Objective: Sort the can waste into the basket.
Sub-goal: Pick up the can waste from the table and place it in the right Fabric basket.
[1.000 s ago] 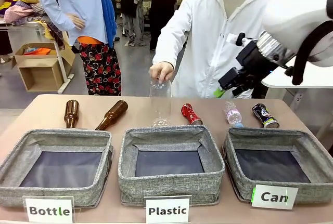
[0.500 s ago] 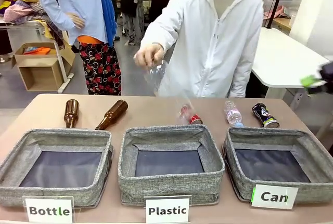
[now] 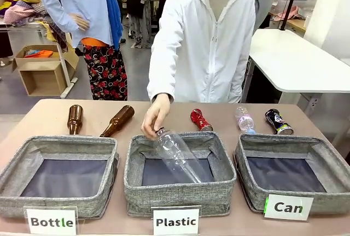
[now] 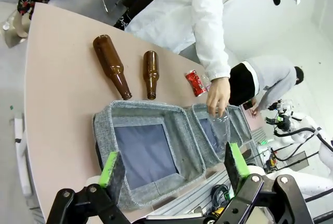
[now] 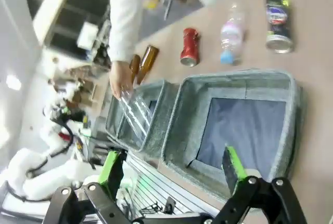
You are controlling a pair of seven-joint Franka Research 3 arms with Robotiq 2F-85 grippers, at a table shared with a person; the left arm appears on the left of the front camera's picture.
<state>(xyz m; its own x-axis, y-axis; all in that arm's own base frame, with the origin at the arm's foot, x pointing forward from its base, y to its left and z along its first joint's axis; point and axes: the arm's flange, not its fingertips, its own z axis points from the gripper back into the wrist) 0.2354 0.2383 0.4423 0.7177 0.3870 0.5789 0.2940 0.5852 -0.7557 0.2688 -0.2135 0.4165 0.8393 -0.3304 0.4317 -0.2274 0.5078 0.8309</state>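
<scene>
Two cans lie on their sides near the far edge of the counter (image 3: 33, 116). The red can (image 3: 200, 120) is just behind the far right corner of the middle basket (image 3: 180, 195), and the black can (image 3: 278, 121) is just behind the far wall of the Can basket (image 3: 256, 196), at the counter's right end. A small clear bottle (image 3: 245, 120) with a pink label lies between the two cans.

The front view reads the white cards along the near edge: Bottle, Plastic and the Can card (image 3: 288, 207). It also shows that the Can basket holds nothing over its dark lining.

The right wrist view looks down on that basket (image 5: 239, 76), with the red can (image 5: 190, 47), the small bottle (image 5: 229, 34) and the black can (image 5: 278, 22) in a row beyond it. The right jaws stand spread wide with nothing between their green pads (image 5: 234, 164).

The left wrist view takes in the Bottle basket (image 4: 106, 130), two brown bottles (image 4: 110, 64) beyond it and the red can (image 4: 196, 83) farther off. The left jaws are likewise spread wide with nothing in them.

A person's hand (image 3: 155, 116) reaches over the far edge and holds a large clear plastic bottle (image 3: 176, 156) by its neck, tilted down into the middle basket. The forearm passes just left of the red can.
</scene>
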